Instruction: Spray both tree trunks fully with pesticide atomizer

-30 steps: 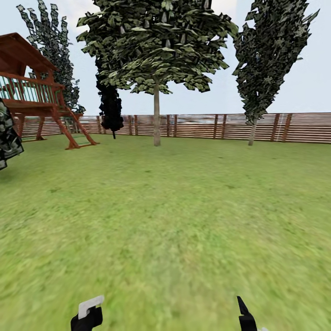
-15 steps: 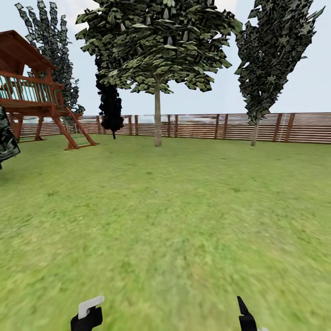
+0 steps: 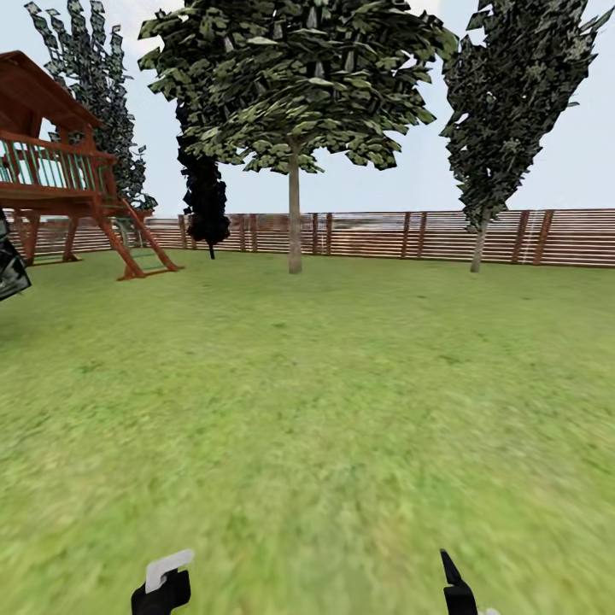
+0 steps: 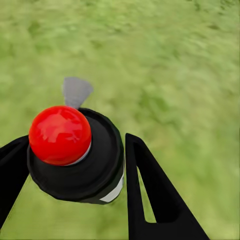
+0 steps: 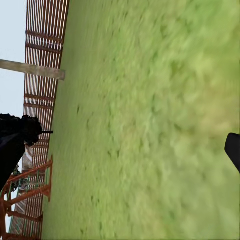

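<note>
The pesticide atomizer [image 4: 75, 165], a black bottle with a red round cap, sits between the fingers of my left gripper [image 4: 72, 155], which is shut on it. Low in the head view, its white nozzle [image 3: 168, 568] sticks up above the left gripper [image 3: 161, 591]. My right gripper [image 3: 459, 591] shows as one black finger, and I cannot make out its jaws. Far across the lawn stands a tree [image 3: 295, 77] with a broad crown and a straight pale trunk [image 3: 294, 218]. A narrower tree [image 3: 512, 102] stands to its right by the fence, on a thin trunk [image 3: 478, 248].
A brown slat fence [image 3: 384, 233] closes the far side of the lawn [image 3: 325, 401]. A red wooden playhouse [image 3: 60, 184] with a ladder stands at the left. A dark narrow tree [image 3: 205, 196] rises beside it. Dark foliage [image 3: 8, 265] juts in at the left edge.
The head view has spread outward a little, so the broad tree and the one to its right sit slightly further right and the playhouse further left: the camera moved. Both grippers hold the same pose.
</note>
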Robot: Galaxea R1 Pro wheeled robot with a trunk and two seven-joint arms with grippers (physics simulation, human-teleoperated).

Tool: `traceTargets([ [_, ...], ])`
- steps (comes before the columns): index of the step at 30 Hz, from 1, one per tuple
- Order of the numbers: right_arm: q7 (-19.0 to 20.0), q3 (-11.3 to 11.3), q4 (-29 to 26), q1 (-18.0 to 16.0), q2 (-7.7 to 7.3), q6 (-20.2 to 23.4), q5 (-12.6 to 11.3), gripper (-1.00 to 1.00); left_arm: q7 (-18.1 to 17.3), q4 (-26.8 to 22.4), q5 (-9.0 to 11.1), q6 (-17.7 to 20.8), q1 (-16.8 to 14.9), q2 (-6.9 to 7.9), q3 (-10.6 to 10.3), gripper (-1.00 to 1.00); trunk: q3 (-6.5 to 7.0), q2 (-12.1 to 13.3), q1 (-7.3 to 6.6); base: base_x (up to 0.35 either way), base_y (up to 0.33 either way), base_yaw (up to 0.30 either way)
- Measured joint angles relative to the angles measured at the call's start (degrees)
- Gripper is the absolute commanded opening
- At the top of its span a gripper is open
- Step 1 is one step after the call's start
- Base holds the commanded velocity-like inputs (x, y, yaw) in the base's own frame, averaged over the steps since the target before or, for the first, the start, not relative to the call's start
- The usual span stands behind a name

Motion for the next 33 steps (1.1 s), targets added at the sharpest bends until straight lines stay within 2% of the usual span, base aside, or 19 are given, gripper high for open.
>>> traceTargets([
  [33, 0.0, 0.0, 0.0, 0.0, 0.00, 0.0, 0.0, 1.00, 0.0, 0.0, 0.0, 0.0, 0.0, 0.00, 0.0, -1.00, 0.00, 0.0, 0.00, 0.323, 0.118, 0.000],
])
